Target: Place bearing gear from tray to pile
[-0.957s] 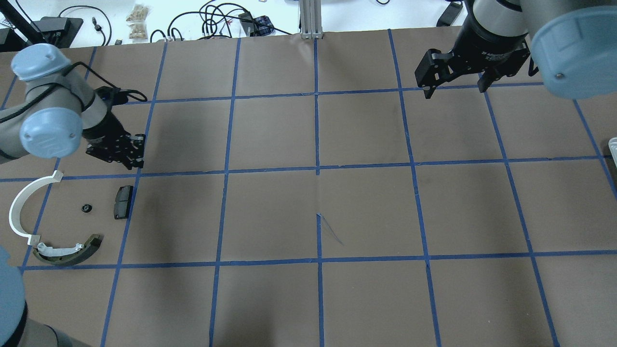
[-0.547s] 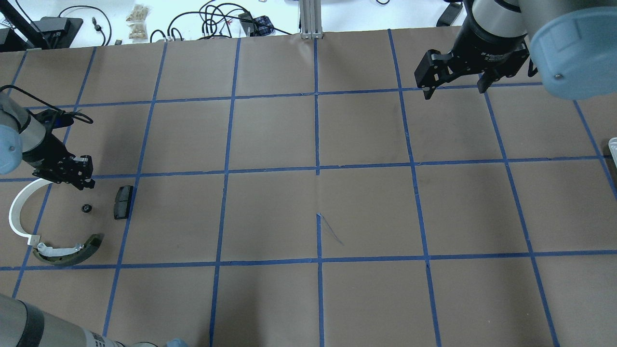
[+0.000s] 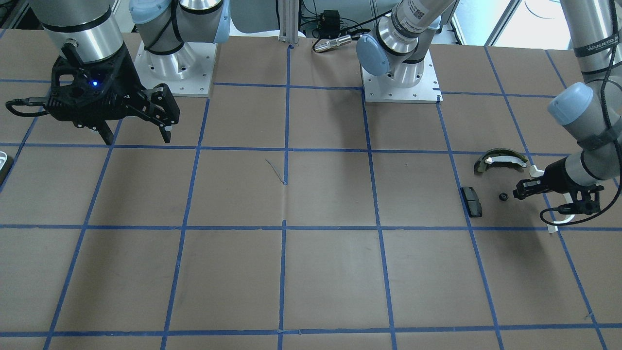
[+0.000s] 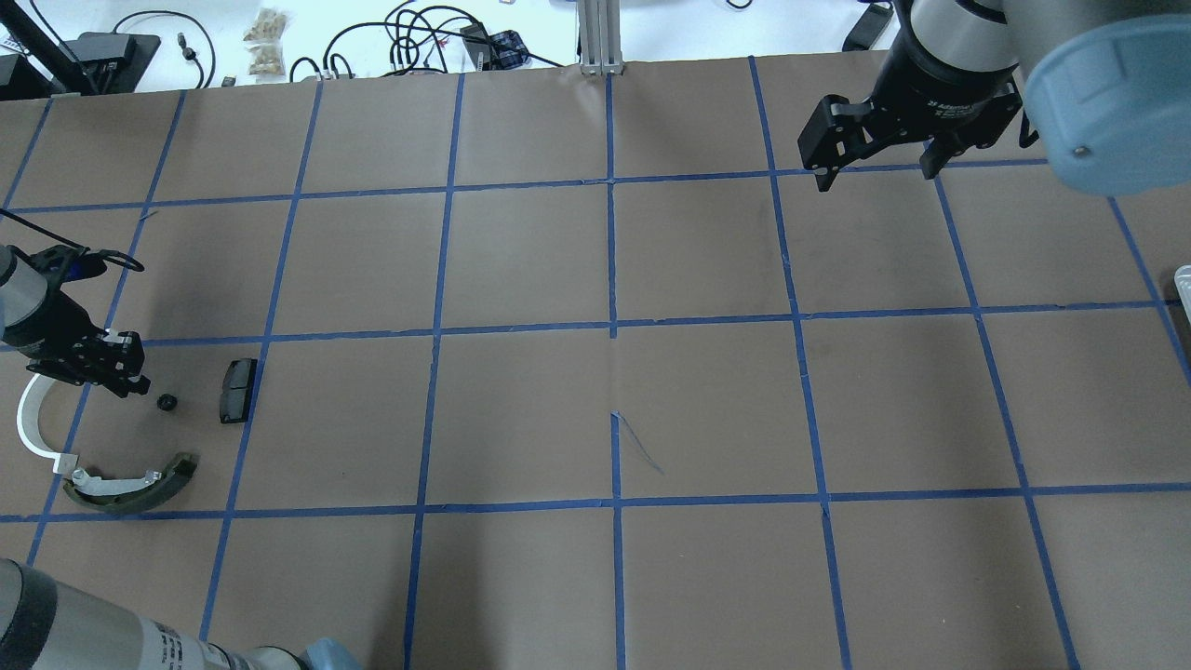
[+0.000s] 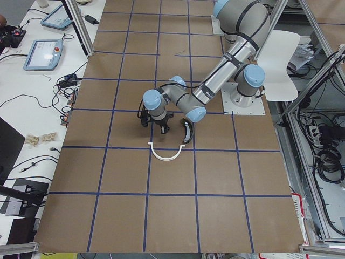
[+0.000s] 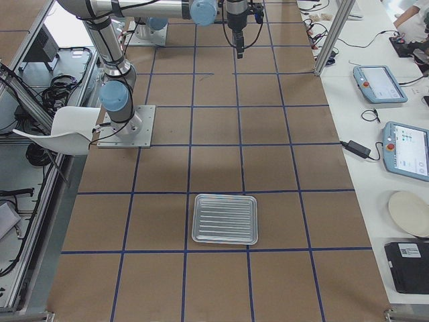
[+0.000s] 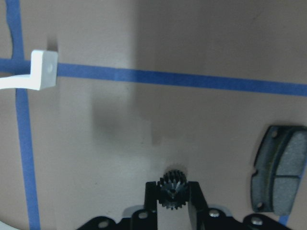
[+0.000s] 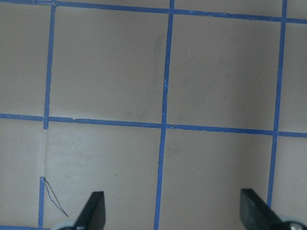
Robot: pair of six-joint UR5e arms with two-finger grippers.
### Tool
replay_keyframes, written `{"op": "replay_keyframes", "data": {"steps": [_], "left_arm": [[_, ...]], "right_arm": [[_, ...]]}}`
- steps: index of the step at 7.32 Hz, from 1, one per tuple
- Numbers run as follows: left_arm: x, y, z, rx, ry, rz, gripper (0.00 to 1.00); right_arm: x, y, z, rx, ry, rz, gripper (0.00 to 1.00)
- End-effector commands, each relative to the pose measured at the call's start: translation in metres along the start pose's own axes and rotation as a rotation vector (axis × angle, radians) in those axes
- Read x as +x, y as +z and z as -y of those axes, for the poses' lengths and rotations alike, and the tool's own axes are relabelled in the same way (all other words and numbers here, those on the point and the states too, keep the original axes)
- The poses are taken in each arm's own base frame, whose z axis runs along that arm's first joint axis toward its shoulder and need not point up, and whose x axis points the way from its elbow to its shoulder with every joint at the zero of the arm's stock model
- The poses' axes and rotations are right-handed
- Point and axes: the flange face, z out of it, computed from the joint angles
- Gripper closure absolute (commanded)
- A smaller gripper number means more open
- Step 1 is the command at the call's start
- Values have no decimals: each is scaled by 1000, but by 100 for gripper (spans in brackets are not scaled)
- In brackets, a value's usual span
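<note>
Small black toothed bearing gear (image 7: 172, 189) lying just ahead of narrowly parted left gripper (image 4: 138, 381), another showing between its tips, contact unclear; flat grey pad (image 4: 238, 390) beside, white plastic arc (image 4: 33, 423) behind. Right gripper (image 4: 876, 179) spread wide, empty.

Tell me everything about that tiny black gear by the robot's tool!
The gear is tiny and black, with pointed teeth all round; it looks like metal or hard plastic. It rests on the brown paper table. In the wrist view another one shows right between the tips of the left tool; whether they touch it is unclear. A gray pad lies apart beside it.
</note>
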Motion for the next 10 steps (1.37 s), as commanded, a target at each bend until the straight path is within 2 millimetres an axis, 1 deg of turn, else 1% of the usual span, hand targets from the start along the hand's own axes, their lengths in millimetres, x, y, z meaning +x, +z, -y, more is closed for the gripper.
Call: {"op": "replay_keyframes", "data": {"steps": [1,2,3,4,5,6,7,8,9,10], "left_arm": [[-8,7,-2,-14,-9,-7,100],[-8,8,-2,-16,-9,-8,100],[-7,10,-3,-24,-8,-14,62],[-5,12,-5,-31,-8,-17,36],[-5,11,-5,-30,-8,-16,5],[-7,3,-5,-34,-7,8,0],[0,-20,-1,-35,0,21,0],[22,-52,11,-19,40,13,0],[71,-88,22,7,101,35,0],[125,-122,21,25,122,50,0]], "right_arm": [[0,-2,-1,1,43,0,0],[0,-4,0,3,44,-3,0],[0,-3,-2,0,44,0,0],[0,-3,-2,0,44,0,0],[0,-3,-2,-2,44,-2,0],[0,-3,-2,-2,44,-2,0],[0,-3,-2,-2,44,-2,0],[0,-1,-2,-6,44,-2,0],[1,-1,-2,-7,44,-3,0],[1,-1,-2,-8,44,-3,0]]}}
